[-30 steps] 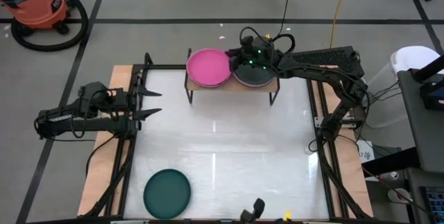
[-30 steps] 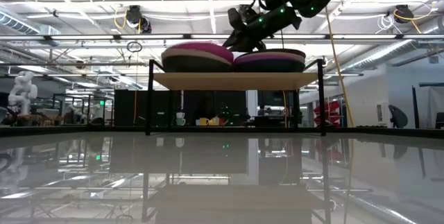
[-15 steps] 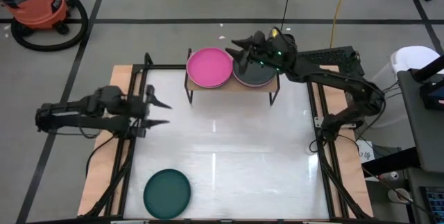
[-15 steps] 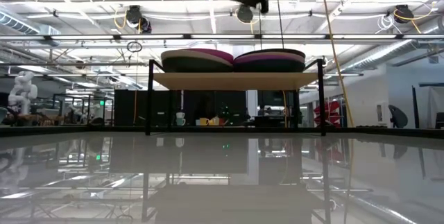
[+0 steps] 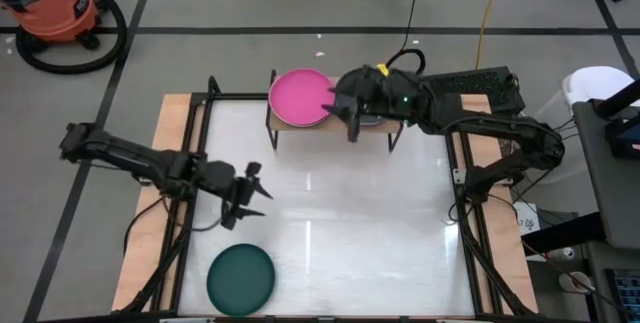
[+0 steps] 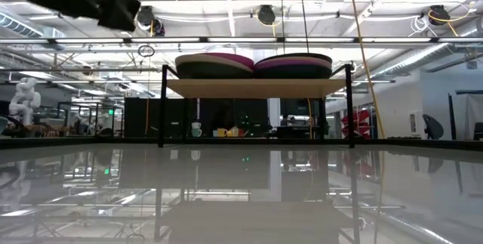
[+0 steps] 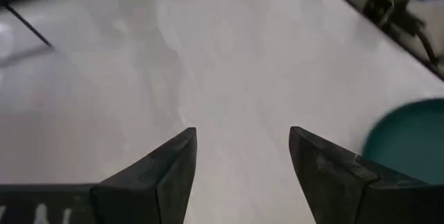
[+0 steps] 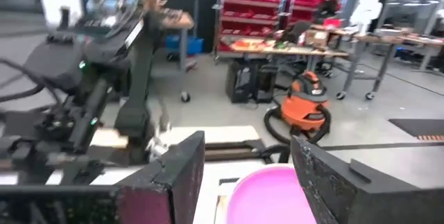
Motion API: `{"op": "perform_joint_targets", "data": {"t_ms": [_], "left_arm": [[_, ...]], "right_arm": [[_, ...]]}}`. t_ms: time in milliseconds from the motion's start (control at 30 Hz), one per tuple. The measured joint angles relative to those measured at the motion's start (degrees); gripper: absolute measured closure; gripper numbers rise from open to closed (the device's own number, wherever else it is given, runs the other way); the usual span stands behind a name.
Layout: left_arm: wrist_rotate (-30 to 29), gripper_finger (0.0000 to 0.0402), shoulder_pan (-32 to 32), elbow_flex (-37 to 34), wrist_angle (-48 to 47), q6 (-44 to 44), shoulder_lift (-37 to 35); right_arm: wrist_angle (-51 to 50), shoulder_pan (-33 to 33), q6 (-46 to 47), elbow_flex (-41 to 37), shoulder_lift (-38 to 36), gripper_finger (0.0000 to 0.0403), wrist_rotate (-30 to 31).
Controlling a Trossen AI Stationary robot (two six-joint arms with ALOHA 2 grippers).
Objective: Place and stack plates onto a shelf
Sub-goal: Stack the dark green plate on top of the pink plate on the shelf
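Observation:
The shelf (image 5: pixel 330 123) stands at the table's far edge and bears two plate stacks. The left stack (image 5: pixel 300 96) has a magenta plate on top. The right stack (image 6: pixel 294 64) has a dark plate on top and is partly hidden in the high view by my right gripper (image 5: pixel 340 121). That gripper hovers open above the shelf, between the stacks, touching nothing. A dark teal plate (image 5: pixel 240 278) lies flat on the table at the near left. My left gripper (image 5: pixel 258 188) hangs open above the table, just beyond the teal plate (image 7: pixel 409 141).
The white tabletop (image 5: pixel 340 223) is bare between the shelf and the teal plate. Black frame rails (image 5: pixel 462 213) run along both table sides. An orange shop vacuum (image 5: pixel 60 13) stands on the floor beyond the far left corner.
My right gripper has let go of the top plate of the left stack, risen off it, and swung to point toward the table's left and near side. My left gripper has travelled from the left edge toward the table's near and right, closer to the teal plate.

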Motion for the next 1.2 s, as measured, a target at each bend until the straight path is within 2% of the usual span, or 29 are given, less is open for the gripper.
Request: {"op": "perform_joint_targets", "data": {"t_ms": [233,467,667,1067,1200], "left_arm": [[0.0,0.0167,-4.6,0.0,-3.6,-6.1,9.1],[0.1,0.0167,-10.2,0.0,-3.5,-11.2,17.9],[0.1,0.0167,-12.1,0.0,-3.1,-15.0,23.0],[2.0,0.0167,-14.8,0.0,-2.4,-20.0,28.3],[-2.0,0.0167,-14.2,0.9,-5.4,-19.9,26.8]], "right_arm": [[-0.5,4.2,-1.8,-2.1,0.0,0.0208,0.2],[-0.4,5.5,-1.7,-5.1,0.0,0.0209,0.6],[-0.4,5.8,-1.2,-7.3,0.0,0.0209,4.3],[1.7,6.2,1.3,-11.6,0.0,0.0209,4.5],[1.8,6.2,1.5,-11.7,0.0,0.0209,4.5]]}}
